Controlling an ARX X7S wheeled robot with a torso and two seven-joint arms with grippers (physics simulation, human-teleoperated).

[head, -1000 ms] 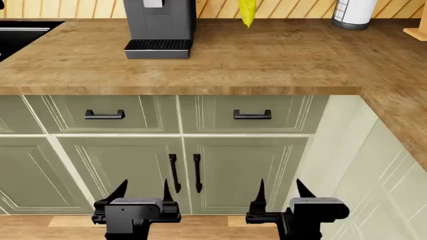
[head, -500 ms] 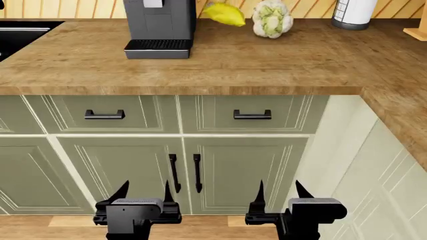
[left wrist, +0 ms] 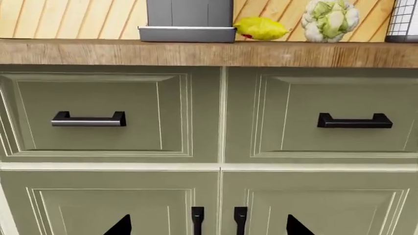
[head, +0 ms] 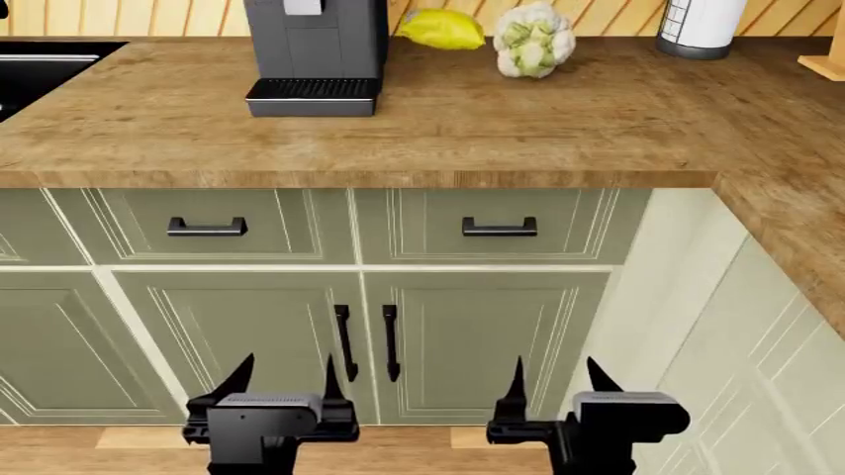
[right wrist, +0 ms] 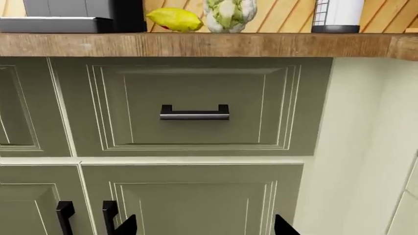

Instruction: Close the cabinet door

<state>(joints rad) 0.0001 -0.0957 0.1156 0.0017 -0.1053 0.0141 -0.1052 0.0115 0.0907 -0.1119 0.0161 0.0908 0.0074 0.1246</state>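
Two hands — left hand point(head: 281, 378), right hand point(head: 555, 378) — fingers spread, low before flush cabinet doors point(head: 356, 341).

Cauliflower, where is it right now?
In the head view, the cauliflower sits at the back of the countertop, just right of the lemon.

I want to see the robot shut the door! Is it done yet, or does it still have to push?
Nothing looks done. Both cabinet doors in view sit flush, handles side by side, so the open door must be out of sight. The left gripper and right gripper hang open and empty near the floor. Finding and pushing the open door is left.
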